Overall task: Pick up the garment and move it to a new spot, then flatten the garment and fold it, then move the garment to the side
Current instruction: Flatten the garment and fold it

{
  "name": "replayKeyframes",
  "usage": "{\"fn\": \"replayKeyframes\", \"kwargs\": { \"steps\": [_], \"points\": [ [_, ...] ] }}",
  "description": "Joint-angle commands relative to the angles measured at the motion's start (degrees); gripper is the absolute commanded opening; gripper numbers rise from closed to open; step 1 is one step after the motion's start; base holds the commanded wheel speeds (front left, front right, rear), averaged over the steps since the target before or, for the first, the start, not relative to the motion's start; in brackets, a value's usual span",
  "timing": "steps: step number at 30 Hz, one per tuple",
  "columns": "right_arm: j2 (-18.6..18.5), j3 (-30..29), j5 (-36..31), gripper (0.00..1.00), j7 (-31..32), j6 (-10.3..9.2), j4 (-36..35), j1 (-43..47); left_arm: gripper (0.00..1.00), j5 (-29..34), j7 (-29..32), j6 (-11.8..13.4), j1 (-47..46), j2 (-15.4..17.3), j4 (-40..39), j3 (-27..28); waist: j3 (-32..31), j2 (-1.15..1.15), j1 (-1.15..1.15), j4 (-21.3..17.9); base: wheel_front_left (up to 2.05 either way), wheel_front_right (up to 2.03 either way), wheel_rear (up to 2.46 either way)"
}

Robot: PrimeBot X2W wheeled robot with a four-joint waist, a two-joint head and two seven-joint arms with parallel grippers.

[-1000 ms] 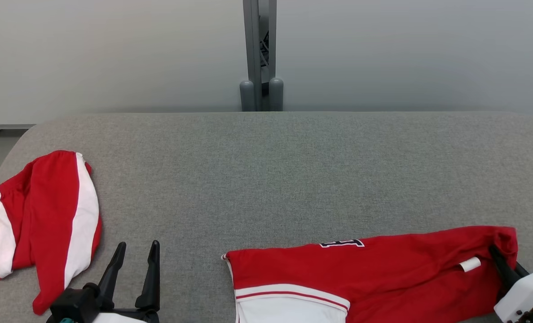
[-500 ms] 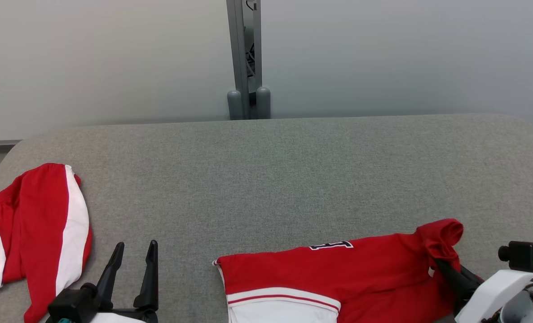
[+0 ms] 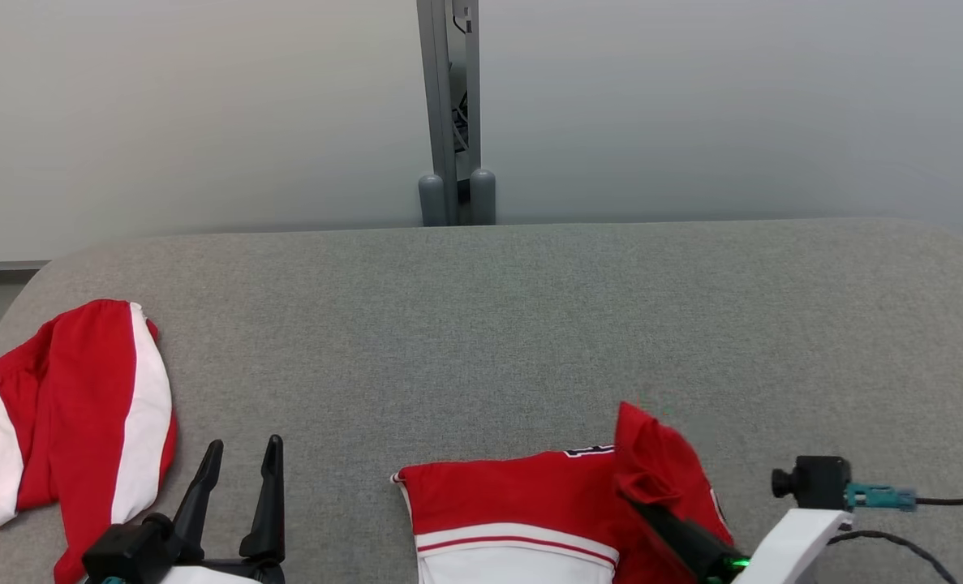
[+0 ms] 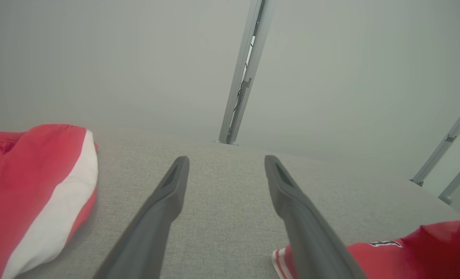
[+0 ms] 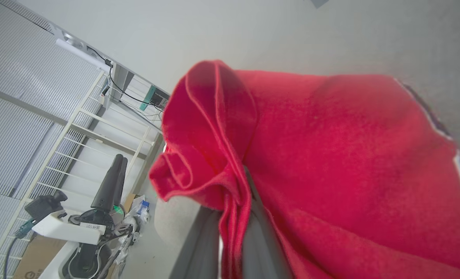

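One grey table (image 3: 530, 324), pale wall (image 3: 205, 105) behind — left tool (image 3: 246, 444) wide; right tool (image 3: 643, 507) clamps garment (image 3: 522, 495).

Red garment (image 3: 513, 495) lies flat, right end raised.

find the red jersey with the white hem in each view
Head view: red jersey at bottom centre-right, its right end raised by the right gripper.
Left wrist view: red jersey, lower right corner.
Right wrist view: red jersey, centre and right, pinched at bottom centre.
Shared landmark: open left gripper, lower left in head view, bottom centre in left wrist, lower left in right wrist.
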Motion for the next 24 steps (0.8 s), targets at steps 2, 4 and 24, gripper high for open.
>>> {"fn": "replayKeyframes", "kwargs": {
  "steps": [2,4,24],
  "points": [
    [1.8,0.8,1.1,0.00,0.9,0.00,-0.7,0.5,1.00,-0.4,-0.2,-0.1,-0.8,0.2,0.0,0.1,-0.2,0.00,0.00,0.4,0.00,0.00,0.00],
    [3.6,1.3,2.0,0.00,1.3,0.01,-0.4,0.5,1.00,-0.5,-0.2,-0.1,-0.9,0.2,0.0,-0.2,-0.3,0.00,0.00,0.9,0.00,0.00,0.00],
    [15.7,6.1,0.8,0.00,-0.2,0.01,13.0,-5.8,1.00,-2.0,-0.2,-0.1,-1.0,0.2,0.6,-0.8,1.3,0.00,0.00,8.9,0.00,0.00,0.00]
  ]
}}
